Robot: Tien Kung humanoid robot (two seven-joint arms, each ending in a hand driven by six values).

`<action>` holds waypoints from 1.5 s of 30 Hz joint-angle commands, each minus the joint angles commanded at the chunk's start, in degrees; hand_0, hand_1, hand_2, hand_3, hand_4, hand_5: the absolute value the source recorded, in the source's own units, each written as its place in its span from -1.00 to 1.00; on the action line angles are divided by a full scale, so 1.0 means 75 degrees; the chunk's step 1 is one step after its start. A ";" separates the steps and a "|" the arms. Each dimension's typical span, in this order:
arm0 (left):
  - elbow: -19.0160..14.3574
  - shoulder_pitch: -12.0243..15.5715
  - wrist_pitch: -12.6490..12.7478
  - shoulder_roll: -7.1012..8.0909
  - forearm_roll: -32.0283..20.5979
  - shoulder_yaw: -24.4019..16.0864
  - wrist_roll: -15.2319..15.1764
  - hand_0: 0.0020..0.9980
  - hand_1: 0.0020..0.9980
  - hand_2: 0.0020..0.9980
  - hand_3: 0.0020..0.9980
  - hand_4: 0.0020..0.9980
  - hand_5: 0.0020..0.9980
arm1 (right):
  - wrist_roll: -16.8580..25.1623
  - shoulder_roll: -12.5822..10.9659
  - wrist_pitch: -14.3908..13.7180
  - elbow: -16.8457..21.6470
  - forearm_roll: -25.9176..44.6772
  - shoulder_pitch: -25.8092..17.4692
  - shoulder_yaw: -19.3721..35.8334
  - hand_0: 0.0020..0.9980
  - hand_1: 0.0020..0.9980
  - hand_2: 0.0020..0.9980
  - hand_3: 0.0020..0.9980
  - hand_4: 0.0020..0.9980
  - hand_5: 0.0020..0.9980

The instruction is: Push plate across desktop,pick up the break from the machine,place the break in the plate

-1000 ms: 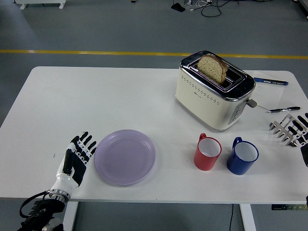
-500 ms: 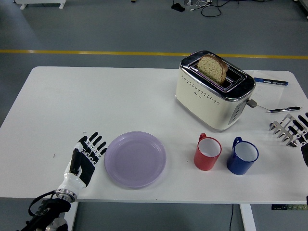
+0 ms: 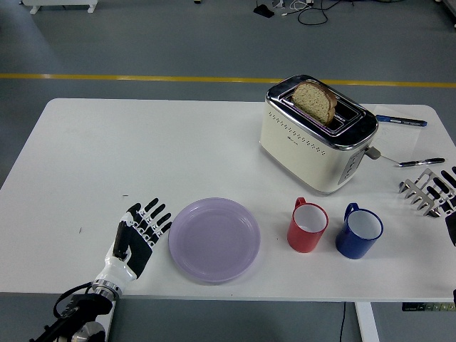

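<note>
A lilac plate (image 3: pixel 214 239) lies near the table's front edge, left of centre. My left hand (image 3: pixel 140 235) lies flat beside the plate's left rim, fingers straight and spread, touching or almost touching it. A slice of bread (image 3: pixel 315 101) stands upright in the slot of a cream and chrome toaster (image 3: pixel 315 135) at the back right. My right hand (image 3: pixel 431 191) rests at the table's right edge with fingers extended, holding nothing.
A red mug (image 3: pixel 308 225) and a blue mug (image 3: pixel 359 231) stand side by side right of the plate, in front of the toaster. Two pens (image 3: pixel 402 120) (image 3: pixel 420 162) lie right of the toaster. The white table (image 3: pixel 135 149) is bare at its back left.
My left hand has slid to the right along the front of the table, and the plate has moved right with it, closer to the red mug. The right hand has not moved.
</note>
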 joint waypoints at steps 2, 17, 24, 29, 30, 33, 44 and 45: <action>0.0017 -0.0035 -0.0043 -0.0013 -0.0014 0.0036 0.0013 0.73 0.73 0.83 0.81 0.07 1.00 | 0.0000 0.0001 -0.0002 -0.0001 0.0001 0.0000 0.0001 0.39 0.28 0.30 0.27 -0.08 -0.11; 0.0160 -0.0223 -0.0251 -0.0057 -0.0153 0.0355 0.0060 0.73 0.71 0.78 0.72 0.08 1.00 | 0.0002 0.0008 -0.0001 -0.0008 0.0001 0.0001 -0.0038 0.39 0.27 0.30 0.27 -0.08 -0.11; 0.0207 -0.0250 -0.0377 -0.0070 -0.0148 0.0455 0.0133 0.72 0.70 0.77 0.71 0.07 1.00 | 0.0002 0.0005 -0.0003 -0.0011 0.0001 -0.0030 -0.0062 0.39 0.27 0.30 0.27 -0.08 -0.11; 0.0151 -0.0224 -0.0388 -0.0060 -0.0081 0.0450 0.0142 0.71 0.69 0.74 0.68 0.07 1.00 | 0.0002 0.0004 -0.0003 -0.0008 0.0001 -0.0044 -0.0071 0.39 0.27 0.29 0.27 -0.08 -0.11; 0.0139 -0.0218 -0.0384 -0.0058 -0.0073 0.0444 0.0138 0.71 0.69 0.74 0.68 0.07 1.00 | 0.0002 0.0004 -0.0003 -0.0006 0.0001 -0.0046 -0.0072 0.39 0.27 0.29 0.27 -0.08 -0.11; 0.0055 -0.0170 -0.0278 -0.0048 0.0036 0.0401 0.0089 0.71 0.69 0.72 0.65 0.08 1.00 | 0.0001 0.0005 -0.0005 -0.0002 0.0000 -0.0056 -0.0083 0.39 0.27 0.29 0.27 -0.08 -0.11; -0.0591 0.0168 0.1514 -0.0016 0.0861 -0.0238 -0.0924 0.59 0.58 0.61 0.49 0.08 1.00 | 0.0049 -0.0218 -0.0225 0.0417 -0.0456 0.0113 -0.0255 0.39 0.28 0.29 0.27 -0.08 -0.12; -0.0609 0.0186 0.1562 -0.0018 0.0839 -0.0272 -0.0950 0.59 0.58 0.61 0.49 0.08 1.00 | 0.0059 -0.0253 -0.0256 0.0454 -0.0589 0.0146 -0.0284 0.39 0.28 0.29 0.27 -0.08 -0.12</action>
